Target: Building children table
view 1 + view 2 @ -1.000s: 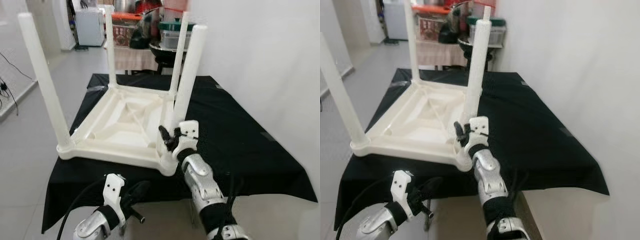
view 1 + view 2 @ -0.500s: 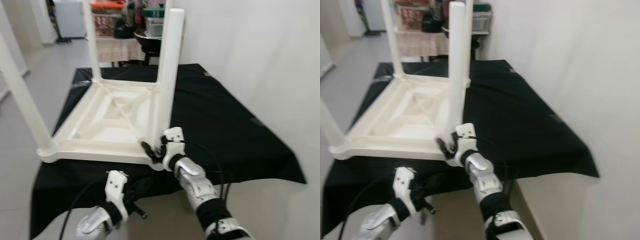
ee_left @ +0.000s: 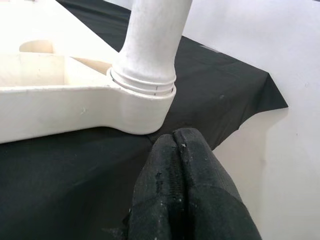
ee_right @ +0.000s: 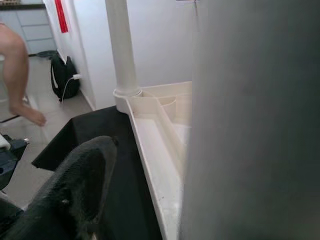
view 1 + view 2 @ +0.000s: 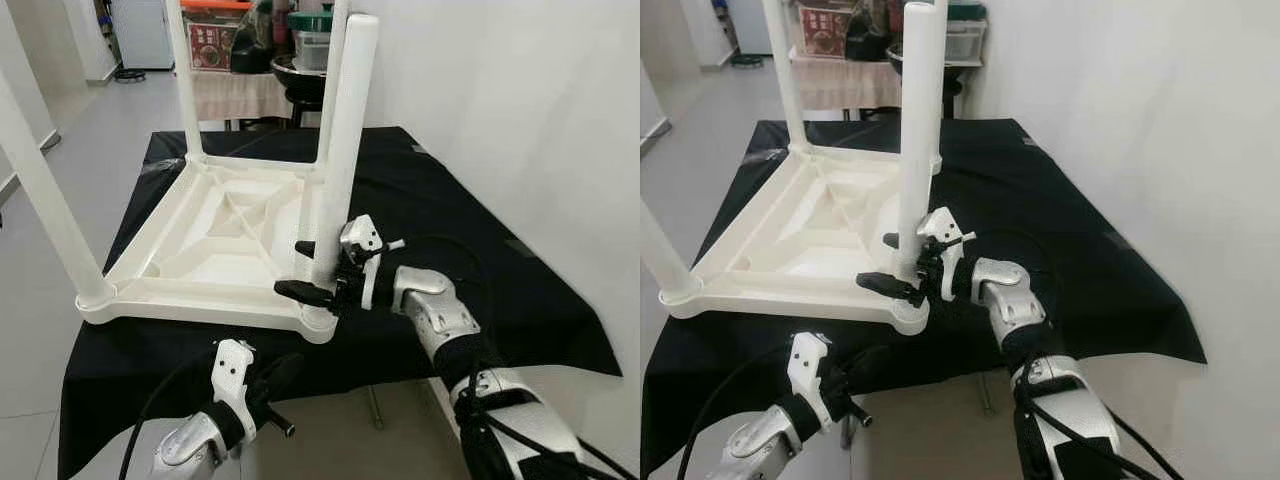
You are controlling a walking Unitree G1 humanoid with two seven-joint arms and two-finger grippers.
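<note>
Right claw (image 5: 303, 270) extended leftward, fingers spread; left claw (image 5: 275, 385) low, fingers pressed together.

Silver segmented arms, white wrist brackets, black cables; each tool (image 5: 307, 270) two long black fingers (image 3: 186, 195).

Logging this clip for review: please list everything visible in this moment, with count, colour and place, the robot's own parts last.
Children's table: one, white, upside down on the black cloth, legs pointing up.
Table legs: four, white, one at each corner; the near right one stands between the right pincer's fingers.
Black cloth: one, covering the work table.
Cluttered table: one, behind, with pots and containers.
Person's leg: one, bare, on the floor in the right wrist view.
Black bag: one, on the floor by the wall.
Right pincer: open around the near right leg's base.
Left pincer: shut, low before the cloth's front edge.
</note>
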